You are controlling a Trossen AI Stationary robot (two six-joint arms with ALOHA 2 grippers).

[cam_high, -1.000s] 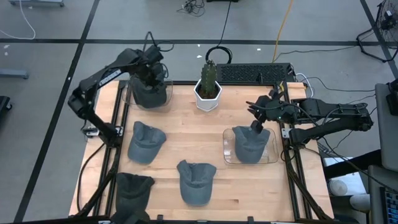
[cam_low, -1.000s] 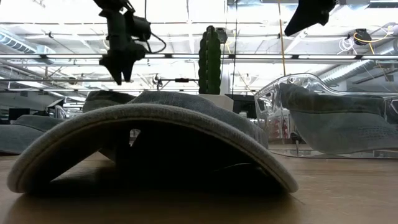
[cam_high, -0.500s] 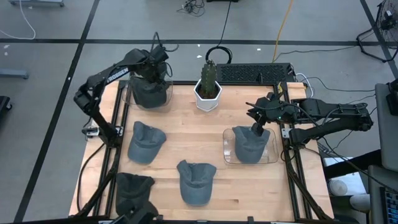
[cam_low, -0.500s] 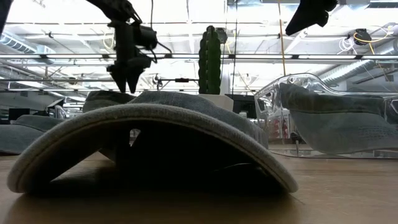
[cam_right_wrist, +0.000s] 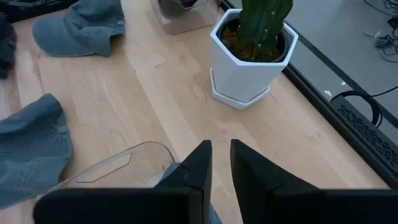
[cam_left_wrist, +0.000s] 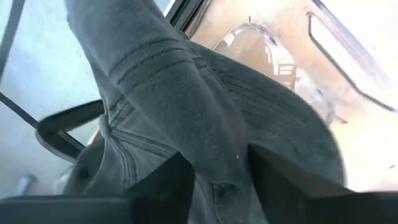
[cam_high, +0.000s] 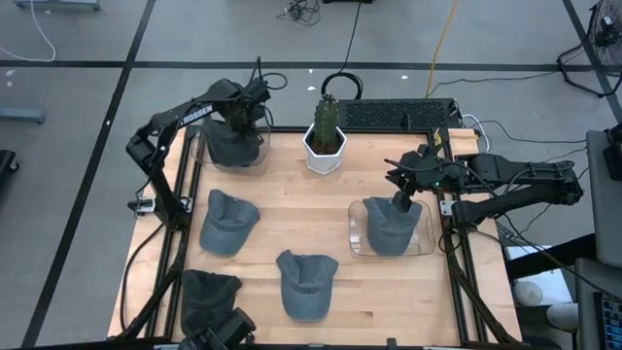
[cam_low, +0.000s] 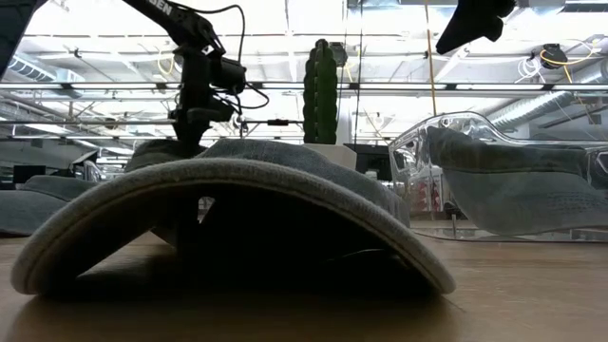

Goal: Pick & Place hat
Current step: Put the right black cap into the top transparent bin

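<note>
- High view: left gripper [cam_high: 243, 115] down over the grey hat [cam_high: 235, 146] in the clear tray [cam_high: 200, 148] at the table's [cam_high: 282, 219] far left corner. Fingers hidden here by the wrist and cable.
- Left wrist view fills that gap: the two dark fingers [cam_left_wrist: 163, 180] stand on either side of a raised fold of the hat's denim [cam_left_wrist: 186, 112], fabric between them, gap middling. Whether they already pinch the cloth I cannot tell. Clear tray edge [cam_left_wrist: 261, 37] shows past the crown.
- Low view: left gripper [cam_low: 193, 119] hangs just above the far hat's crown [cam_low: 157, 149]; contact is hidden behind the near hat's brim [cam_low: 228, 204], which blocks most of the table.
- Right gripper [cam_high: 399, 199]: high view puts it over the hat in the second clear tray [cam_high: 428, 243] on the table's right side. Right wrist view shows its fingers [cam_right_wrist: 199, 165] standing narrow, a slim gap between them, nothing visibly held, tray rim [cam_right_wrist: 118, 165] below.
- Only the right wrist view gives the cactus [cam_right_wrist: 264, 22] in its white hexagonal pot [cam_right_wrist: 245, 71] close up, with two loose hats [cam_right_wrist: 81, 28] on the wood beyond.
- High view alone counts the rest: three more hats loose on the table, one left of centre [cam_high: 227, 222], one at front centre [cam_high: 306, 284], one at the front left corner [cam_high: 209, 299]; black perforated panel behind the table's far edge.
</note>
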